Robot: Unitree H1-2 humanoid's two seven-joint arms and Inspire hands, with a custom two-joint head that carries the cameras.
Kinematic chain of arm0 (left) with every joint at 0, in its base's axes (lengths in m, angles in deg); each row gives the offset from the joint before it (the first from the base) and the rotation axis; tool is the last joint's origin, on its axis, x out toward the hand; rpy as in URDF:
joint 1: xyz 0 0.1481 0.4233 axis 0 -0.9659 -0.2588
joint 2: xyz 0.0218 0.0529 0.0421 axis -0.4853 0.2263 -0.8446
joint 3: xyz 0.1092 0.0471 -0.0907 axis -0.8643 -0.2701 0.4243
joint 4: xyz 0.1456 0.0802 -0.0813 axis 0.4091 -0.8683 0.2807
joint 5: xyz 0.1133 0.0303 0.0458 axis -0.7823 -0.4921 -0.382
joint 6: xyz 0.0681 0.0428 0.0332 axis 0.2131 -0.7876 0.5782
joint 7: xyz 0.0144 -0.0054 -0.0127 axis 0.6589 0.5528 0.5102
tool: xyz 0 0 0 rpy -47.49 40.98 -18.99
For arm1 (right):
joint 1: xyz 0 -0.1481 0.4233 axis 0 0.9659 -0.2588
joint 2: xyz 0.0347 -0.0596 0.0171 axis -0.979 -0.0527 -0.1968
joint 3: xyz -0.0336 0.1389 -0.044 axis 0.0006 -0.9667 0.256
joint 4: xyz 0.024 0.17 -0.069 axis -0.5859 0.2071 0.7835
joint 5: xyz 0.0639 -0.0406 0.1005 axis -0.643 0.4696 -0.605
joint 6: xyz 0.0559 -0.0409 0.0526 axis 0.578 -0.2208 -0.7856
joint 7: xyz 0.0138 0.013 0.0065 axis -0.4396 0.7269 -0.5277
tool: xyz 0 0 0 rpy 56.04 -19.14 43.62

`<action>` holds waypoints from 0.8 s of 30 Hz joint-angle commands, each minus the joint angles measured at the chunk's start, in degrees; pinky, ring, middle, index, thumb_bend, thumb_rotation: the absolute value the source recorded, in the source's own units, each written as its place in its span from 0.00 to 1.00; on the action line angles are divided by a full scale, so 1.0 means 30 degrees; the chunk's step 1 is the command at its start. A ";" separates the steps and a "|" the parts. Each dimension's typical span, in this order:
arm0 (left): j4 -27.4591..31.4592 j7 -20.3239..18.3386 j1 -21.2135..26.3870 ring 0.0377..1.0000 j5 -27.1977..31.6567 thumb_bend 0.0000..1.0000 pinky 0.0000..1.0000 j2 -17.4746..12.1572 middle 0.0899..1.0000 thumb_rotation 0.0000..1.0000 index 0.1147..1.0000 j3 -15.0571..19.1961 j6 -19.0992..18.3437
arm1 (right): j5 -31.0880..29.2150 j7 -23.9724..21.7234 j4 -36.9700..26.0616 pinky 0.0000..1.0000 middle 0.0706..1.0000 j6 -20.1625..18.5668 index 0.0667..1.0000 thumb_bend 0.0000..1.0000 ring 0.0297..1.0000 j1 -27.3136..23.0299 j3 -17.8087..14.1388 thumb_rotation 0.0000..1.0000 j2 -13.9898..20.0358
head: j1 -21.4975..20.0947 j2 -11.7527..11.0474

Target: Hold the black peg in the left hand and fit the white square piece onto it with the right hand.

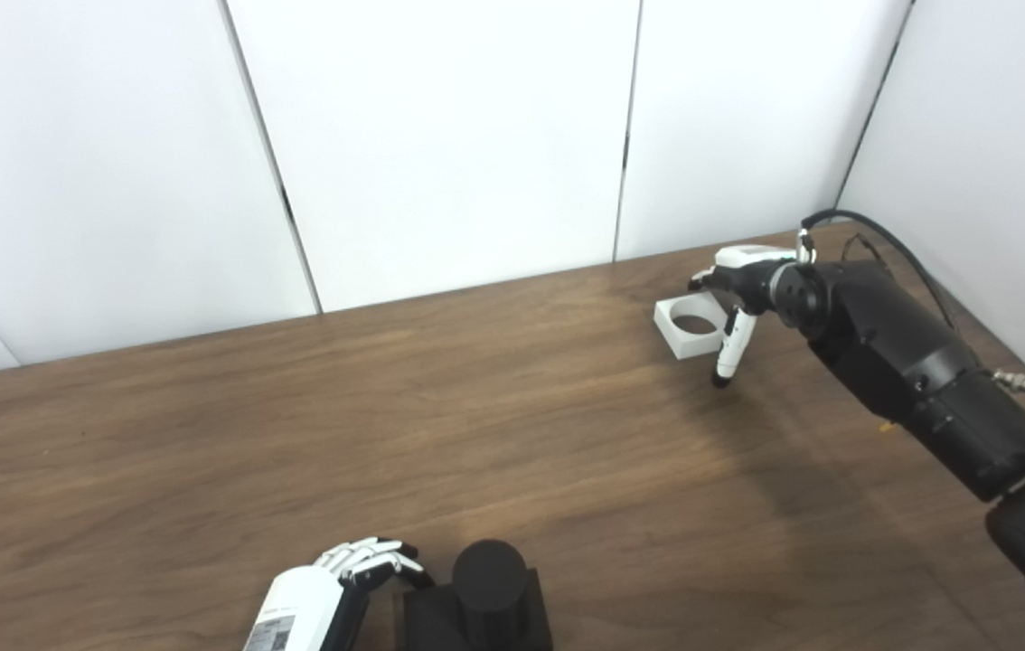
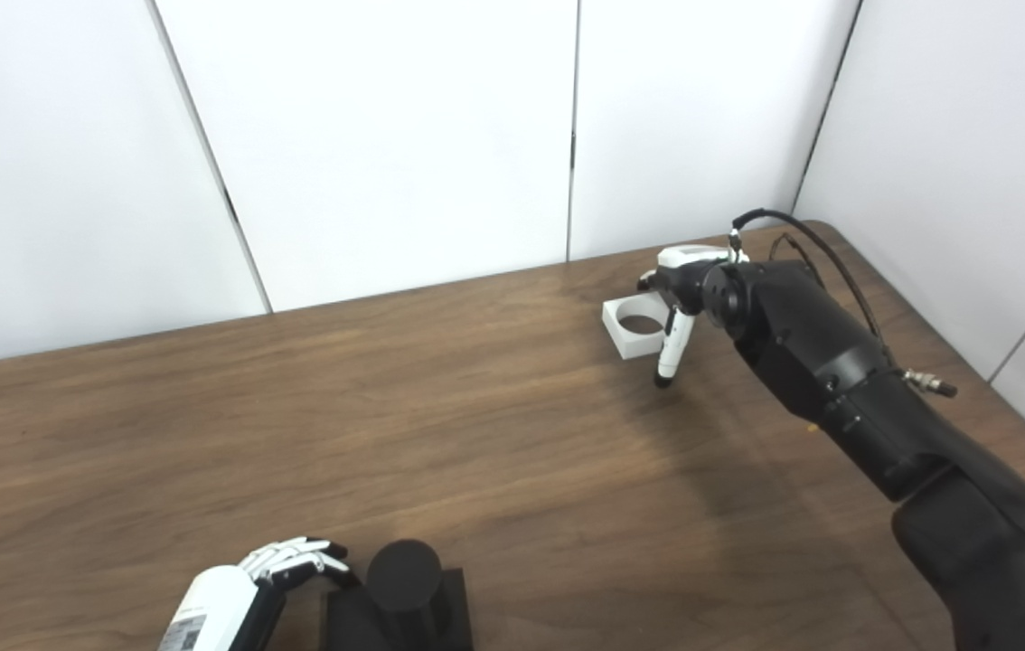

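1. Near the table's front edge, the left hand [image 1: 345, 574] rests just left of the black peg [image 1: 488, 579], its fingers [image 1: 377, 553] curled toward the peg's square black base [image 1: 440, 615]; whether they touch the base cannot be told, and they are not closed around the peg.
2. Upright on that base, the peg is a round black cylinder, cut partly by the lower picture edge.
3. Far across the wooden table [image 1: 386, 434] from the peg, toward the back right corner, the white square piece [image 1: 691, 325] lies flat, its round hole facing up.
4. Directly over the piece's right side, the right hand [image 1: 743, 289] is spread, one white finger [image 1: 729, 348] pointing down just beside the piece's right edge, its dark tip at the tabletop; the other fingers show in part past the wrist, at the piece's back edge, and no grasp shows.
5. Between the peg and the white piece, bare wood runs unobstructed.
6. Beyond the piece, the table's back edge meets the white wall panels [image 1: 440, 136]; the right edge lies near the black forearm [image 1: 910, 362].
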 commanded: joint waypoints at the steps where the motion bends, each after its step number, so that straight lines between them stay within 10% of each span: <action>1: -0.0057 -0.0846 -0.0396 0.82 0.0028 0.51 0.82 -0.0093 0.75 0.04 0.42 -0.0178 -0.0296 | -0.0011 0.0681 -0.0413 1.00 0.99 0.0443 0.94 0.88 1.00 -0.0706 -0.0197 0.18 0.0209 | -0.0006 0.0029; 24: -0.0090 -0.0629 -0.0386 0.80 -0.0438 0.51 0.82 -0.0033 0.73 0.04 0.42 -0.0253 -0.0035 | -0.0424 0.2840 -0.0178 0.95 0.92 0.2257 0.84 0.84 0.99 -0.0285 -0.0293 0.15 -0.0052 | 0.0224 0.0254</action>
